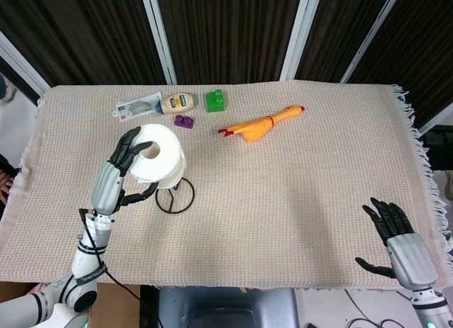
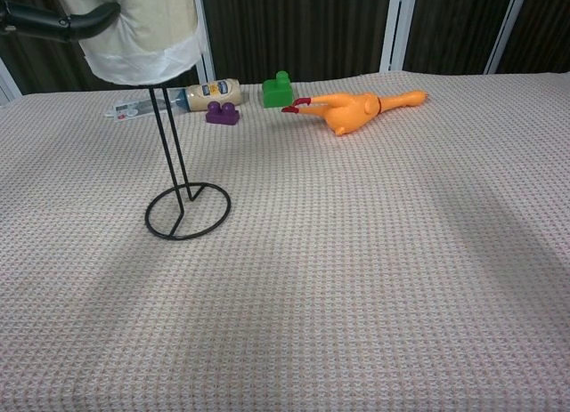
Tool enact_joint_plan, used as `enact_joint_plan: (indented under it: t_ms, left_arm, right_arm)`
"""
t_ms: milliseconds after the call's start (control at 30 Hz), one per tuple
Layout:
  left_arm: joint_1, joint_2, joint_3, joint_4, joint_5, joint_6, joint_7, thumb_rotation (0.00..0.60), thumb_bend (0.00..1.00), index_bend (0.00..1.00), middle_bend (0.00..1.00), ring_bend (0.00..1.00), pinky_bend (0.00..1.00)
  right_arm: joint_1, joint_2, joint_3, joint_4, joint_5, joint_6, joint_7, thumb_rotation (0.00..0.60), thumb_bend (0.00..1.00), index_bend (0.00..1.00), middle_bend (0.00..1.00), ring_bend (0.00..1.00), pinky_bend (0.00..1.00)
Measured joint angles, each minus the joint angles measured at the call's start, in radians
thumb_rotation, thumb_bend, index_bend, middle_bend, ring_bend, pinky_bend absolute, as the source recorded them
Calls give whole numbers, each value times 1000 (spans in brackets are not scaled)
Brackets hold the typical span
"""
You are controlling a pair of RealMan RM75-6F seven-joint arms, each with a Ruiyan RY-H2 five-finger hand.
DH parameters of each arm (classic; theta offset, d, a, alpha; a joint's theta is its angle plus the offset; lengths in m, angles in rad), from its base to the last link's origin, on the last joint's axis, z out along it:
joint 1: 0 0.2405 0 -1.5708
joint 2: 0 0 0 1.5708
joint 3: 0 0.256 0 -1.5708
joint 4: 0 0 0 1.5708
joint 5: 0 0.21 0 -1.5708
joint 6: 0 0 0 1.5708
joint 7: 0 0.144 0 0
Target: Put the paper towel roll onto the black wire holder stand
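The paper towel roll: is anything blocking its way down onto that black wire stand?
Nothing visible does. The left robot hand holds the paper towel roll at the top of the black wire stand, whose posts below the roll are bare down to the ring base. The toys lie farther back.

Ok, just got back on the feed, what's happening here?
The left hand holds the paper towel roll over the upright post of the black wire holder stand. The chest view shows the roll high on the post, well above the ring base. The right hand rests open and empty at the table's near right edge.
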Motion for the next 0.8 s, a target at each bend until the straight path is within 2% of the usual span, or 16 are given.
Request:
enact_joint_plan:
  t_ms: [300, 800]
  left_arm:
    - [4, 14, 13, -12, -2, -11, -10, 600, 386, 0, 0, 0, 62]
    - [11, 57, 43, -54, 16, -26, -30, 600, 316, 0, 0, 0, 18]
  right_arm:
    - [-2, -2, 1, 1, -2, 4, -2, 600, 64, 0, 0, 0, 0]
    - [-1, -4, 0, 0, 1, -1, -7, 600, 64, 0, 0, 0, 0]
